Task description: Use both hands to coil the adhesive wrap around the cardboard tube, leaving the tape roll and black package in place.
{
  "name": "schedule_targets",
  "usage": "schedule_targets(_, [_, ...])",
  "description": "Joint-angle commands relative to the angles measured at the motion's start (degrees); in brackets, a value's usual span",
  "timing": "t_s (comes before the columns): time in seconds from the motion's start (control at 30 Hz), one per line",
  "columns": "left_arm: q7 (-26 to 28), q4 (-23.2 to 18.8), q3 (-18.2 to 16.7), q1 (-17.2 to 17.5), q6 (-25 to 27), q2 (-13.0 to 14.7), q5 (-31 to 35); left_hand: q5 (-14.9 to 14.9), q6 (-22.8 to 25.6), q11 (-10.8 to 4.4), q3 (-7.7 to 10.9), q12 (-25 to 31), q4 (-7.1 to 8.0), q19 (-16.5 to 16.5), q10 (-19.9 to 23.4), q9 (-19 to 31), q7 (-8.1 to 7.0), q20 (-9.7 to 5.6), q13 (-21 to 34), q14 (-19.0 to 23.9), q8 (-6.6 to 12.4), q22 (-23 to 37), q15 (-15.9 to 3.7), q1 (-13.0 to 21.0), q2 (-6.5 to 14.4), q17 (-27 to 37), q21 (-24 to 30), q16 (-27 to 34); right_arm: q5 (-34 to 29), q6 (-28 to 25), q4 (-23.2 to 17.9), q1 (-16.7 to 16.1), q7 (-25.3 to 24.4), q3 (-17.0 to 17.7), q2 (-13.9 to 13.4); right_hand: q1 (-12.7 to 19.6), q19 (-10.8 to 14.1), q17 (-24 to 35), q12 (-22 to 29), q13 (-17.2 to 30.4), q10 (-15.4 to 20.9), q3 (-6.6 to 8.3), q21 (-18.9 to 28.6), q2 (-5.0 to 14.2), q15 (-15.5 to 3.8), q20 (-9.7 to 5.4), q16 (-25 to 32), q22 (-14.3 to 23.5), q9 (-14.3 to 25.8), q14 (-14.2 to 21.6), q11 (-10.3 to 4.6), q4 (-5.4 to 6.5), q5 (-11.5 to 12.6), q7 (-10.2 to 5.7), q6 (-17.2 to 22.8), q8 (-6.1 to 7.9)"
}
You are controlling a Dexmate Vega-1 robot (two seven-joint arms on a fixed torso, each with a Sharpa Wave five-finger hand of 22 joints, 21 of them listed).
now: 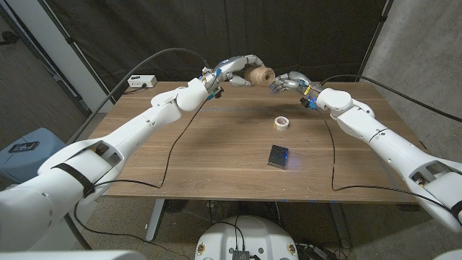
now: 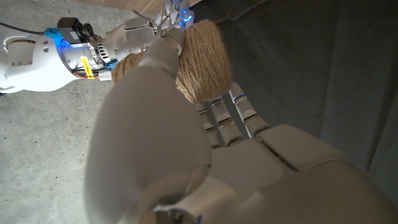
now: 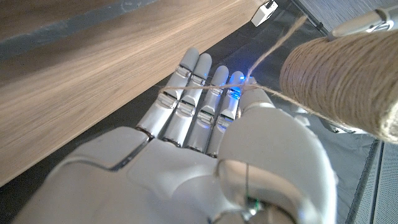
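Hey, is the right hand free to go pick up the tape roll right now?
Probably not: the right hand has twine across its fingers, running to the spool the left hand holds. The tape roll itself sits unobstructed.

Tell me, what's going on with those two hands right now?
Left hand holds twine-wrapped tube aloft. Right hand pinches the strand. Tape roll, black package untouched on table.

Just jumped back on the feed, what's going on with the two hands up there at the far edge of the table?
The left hand holds a tube wrapped in brown twine up over the far edge of the wooden table. The right hand is next to it with a loose strand of the twine running across its fingers. The tape roll and the black package sit on the table, untouched.
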Motion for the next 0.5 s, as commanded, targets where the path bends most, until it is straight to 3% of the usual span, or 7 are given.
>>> schedule_targets(0.03, [0.6,0.4,0.4,-0.3,0.2,-0.4,0.0,0.5,0.9,0.16,1.72,0.1,1.38,-0.1,0.4,0.2,0.4,0.11,0.2,0.5,0.26,-0.1,-0.1,-0.1,3.9,4.7,0.3,0.2,1.0,-1.4,-1.8,-1.5,0.0,0.2,-0.6,0.5,-0.4,0.3,-0.1,0.0,0.5,0.16,0.3,0.28,-5.91,-2.86,-0.1,0.1,0.1,0.4,0.25,-0.18,0.1,0.05,0.3,-0.01])
schedule_targets(0.5, [1.1,0.7,0.6,-0.5,0.4,-0.6,0.1,0.4,0.8,0.12,1.88,0.1,1.15,-0.4,0.4,0.2,0.46,0.14,0.2,0.4,0.16,-0.1,-0.14,0.3,3.8,4.7,0.4,0.1,1.8,-2.5,-3.6,-2.8,0.3,0.2,-1.4,0.8,-0.5,0.4,-0.5,0.2,0.2,0.28,0.3,0.4,-6.06,-2.88,-0.1,0.1,0.1,0.5,0.12,-0.28,0.1,-0.08,0.3,-0.14])
